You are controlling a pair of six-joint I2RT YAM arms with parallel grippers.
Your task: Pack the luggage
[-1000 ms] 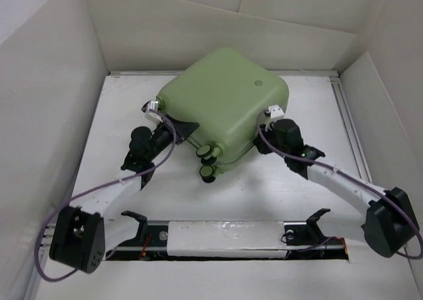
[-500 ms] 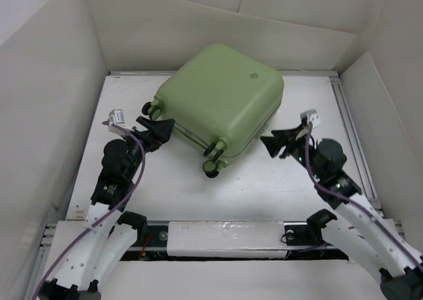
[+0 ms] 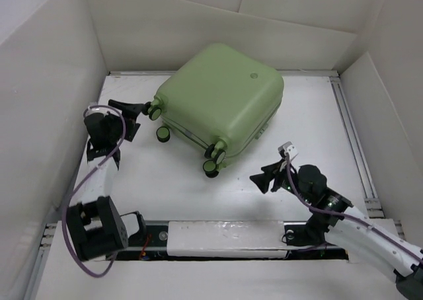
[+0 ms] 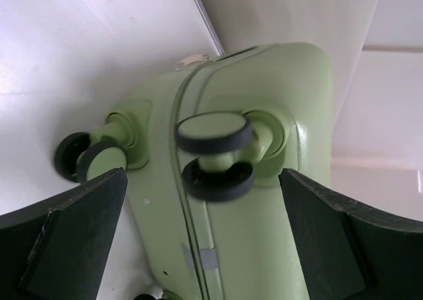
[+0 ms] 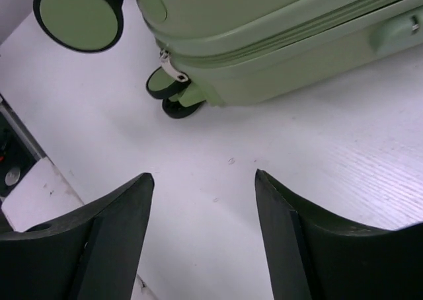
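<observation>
the luggage (image 3: 221, 105) lies flat and shut on the white table (image 3: 198, 201), towards the far middle, turned so its wheeled end points near-left and its round badge (image 3: 255, 76) faces up. the left gripper (image 3: 137, 113) sits just left of that end with its jaws wide and empty. its own camera shows a castor pair (image 4: 213, 156) framed between the fingers, not touched. the right gripper (image 3: 260, 182) is well apart at the near right, also spread wide and carrying nothing. with the shell closed, the work now looks like handling the case itself, so any grip or push is better taken on the firm shell corner than on the castors, which would likely swivel and let the case skid. the zip seam (image 5: 284, 45) looks closed where it shows, and a small silver tab (image 5: 165, 67) by the near wheel may be its pull, though that is hard to confirm. the contents, the lining, any handle and the far side are hidden.
</observation>
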